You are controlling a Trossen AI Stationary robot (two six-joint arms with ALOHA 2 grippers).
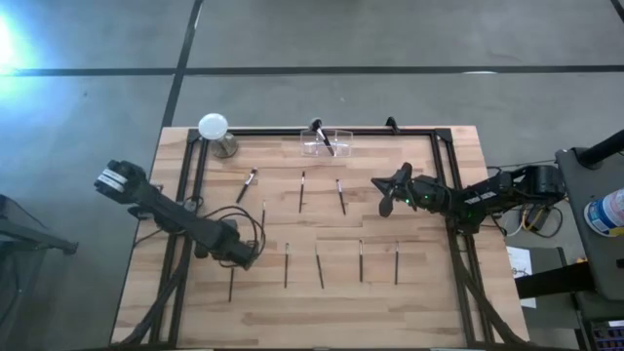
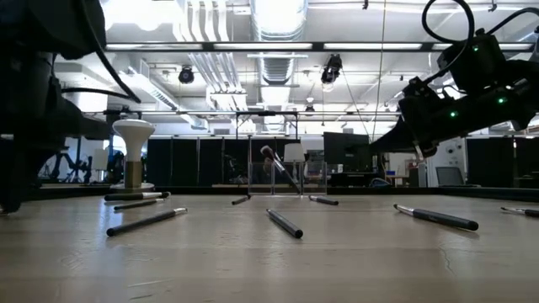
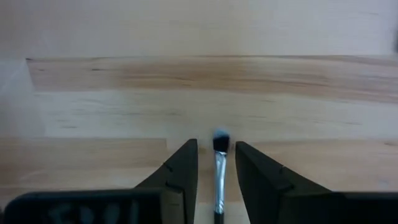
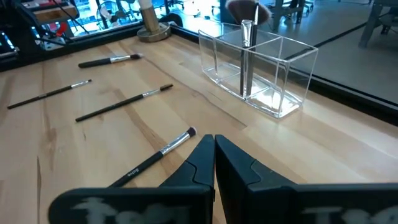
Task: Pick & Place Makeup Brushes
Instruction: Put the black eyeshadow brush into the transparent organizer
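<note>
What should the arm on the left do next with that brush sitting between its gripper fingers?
Probably close and lift. The left gripper stands open low over the table, with a makeup brush lying lengthwise between its fingers, not yet gripped. The clear holder at the table's far edge already has two brushes standing in it, so that looks like the destination. The right gripper waits shut.

We see thin dark brushes (image 1: 302, 191) lying flat in scattered rows on the wood. Two brushes lean upright, bristles up.
</note>
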